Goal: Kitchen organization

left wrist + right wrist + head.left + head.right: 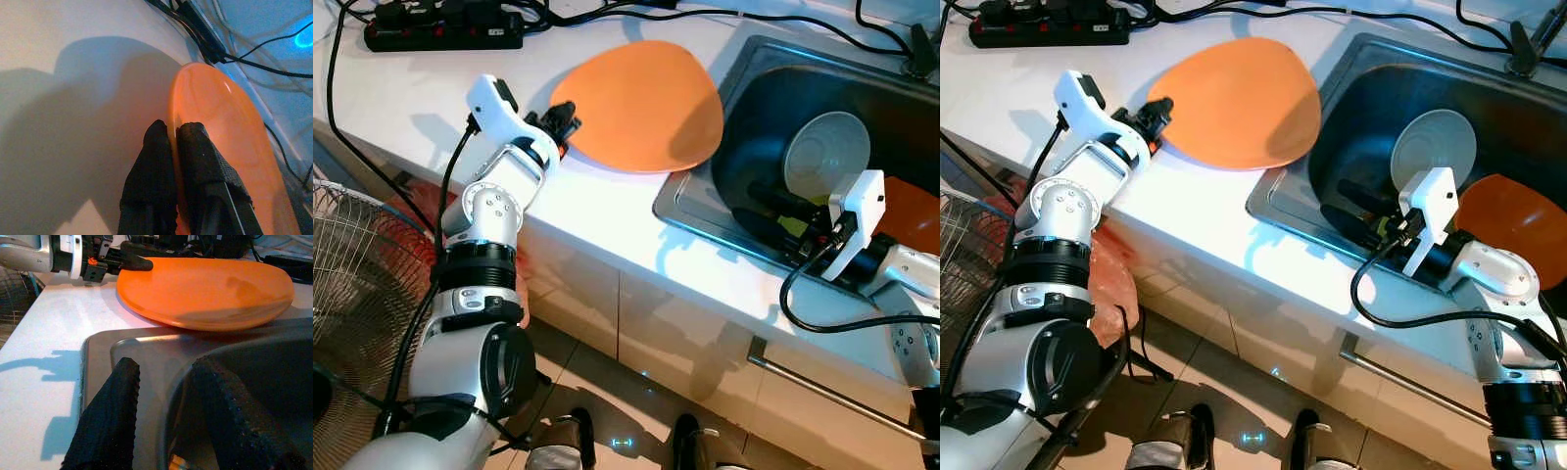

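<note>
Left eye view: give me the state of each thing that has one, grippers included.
Large orange plate: flat on white counter, edge overhanging the sink rim.
Left gripper: shut on the plate's rim.
Right gripper: open, over the steel sink's edge.
Pale round bowl: tilted in the sink.
Second orange plate: in the sink.

Both eye views look steeply down from the head onto the same desk (431, 88) edge, plate (641, 103) and sink (1528, 127), the right eye's framing shifted sideways. The left wrist view sits close along its fingers (200, 156) at the plate's rim. The right wrist view looks low across the sink edge toward that plate.
</note>
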Available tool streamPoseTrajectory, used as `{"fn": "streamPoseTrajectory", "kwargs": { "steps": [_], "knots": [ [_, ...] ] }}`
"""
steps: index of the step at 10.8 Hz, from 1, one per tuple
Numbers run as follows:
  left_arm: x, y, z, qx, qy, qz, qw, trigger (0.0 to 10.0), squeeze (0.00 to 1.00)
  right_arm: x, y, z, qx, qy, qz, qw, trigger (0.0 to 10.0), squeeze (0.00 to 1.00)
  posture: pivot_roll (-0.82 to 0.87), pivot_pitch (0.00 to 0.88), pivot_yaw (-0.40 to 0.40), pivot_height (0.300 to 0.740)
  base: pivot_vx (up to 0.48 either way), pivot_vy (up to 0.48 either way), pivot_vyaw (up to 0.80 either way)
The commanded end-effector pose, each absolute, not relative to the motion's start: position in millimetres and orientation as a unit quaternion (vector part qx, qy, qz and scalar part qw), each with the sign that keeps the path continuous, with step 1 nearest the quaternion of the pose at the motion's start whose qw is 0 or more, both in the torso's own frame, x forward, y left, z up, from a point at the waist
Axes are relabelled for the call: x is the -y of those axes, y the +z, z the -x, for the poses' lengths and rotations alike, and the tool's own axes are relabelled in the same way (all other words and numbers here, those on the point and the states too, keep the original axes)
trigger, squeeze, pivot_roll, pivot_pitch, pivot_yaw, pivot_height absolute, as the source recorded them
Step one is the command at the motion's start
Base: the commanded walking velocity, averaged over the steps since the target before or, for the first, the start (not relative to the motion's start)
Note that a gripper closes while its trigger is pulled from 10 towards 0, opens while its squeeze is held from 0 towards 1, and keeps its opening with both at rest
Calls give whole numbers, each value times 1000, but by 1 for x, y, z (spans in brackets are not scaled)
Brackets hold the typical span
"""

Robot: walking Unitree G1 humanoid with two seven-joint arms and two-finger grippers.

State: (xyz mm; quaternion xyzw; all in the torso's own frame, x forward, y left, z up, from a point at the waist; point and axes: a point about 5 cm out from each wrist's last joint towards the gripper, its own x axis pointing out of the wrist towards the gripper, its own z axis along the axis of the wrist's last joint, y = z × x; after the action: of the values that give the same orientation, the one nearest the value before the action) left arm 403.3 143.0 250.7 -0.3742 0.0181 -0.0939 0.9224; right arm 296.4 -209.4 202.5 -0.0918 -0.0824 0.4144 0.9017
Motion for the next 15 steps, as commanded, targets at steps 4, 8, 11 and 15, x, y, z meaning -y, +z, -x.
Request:
{"fn": "streamPoseTrajectory", "kwargs": {
  "steps": [4, 8, 11, 15],
  "knots": [
    [-141, 269, -401, 43, -118, 388, 913, 0, 0, 214, 188, -296, 48, 410, 91, 906, 10000, 0, 3, 236, 21, 740, 0, 0, 0],
    [-140, 291, -395, 123, -160, 421, 884, 10000, 0, 224, 201, -302, 73, 372, 99, 920, 10000, 0, -3, 231, 21, 740, 0, 0, 0],
    [-128, 300, -394, 151, -195, 464, 851, 10000, 0, 232, 205, -303, 80, 351, 104, 927, 10000, 0, -9, 226, 24, 740, 0, 0, 0],
    [-97, 306, -397, 146, -228, 442, 855, 10000, 0, 240, 210, -302, 82, 333, 113, 933, 10000, 0, -25, 224, 32, 740, 0, 0, 0]
  ]
}}
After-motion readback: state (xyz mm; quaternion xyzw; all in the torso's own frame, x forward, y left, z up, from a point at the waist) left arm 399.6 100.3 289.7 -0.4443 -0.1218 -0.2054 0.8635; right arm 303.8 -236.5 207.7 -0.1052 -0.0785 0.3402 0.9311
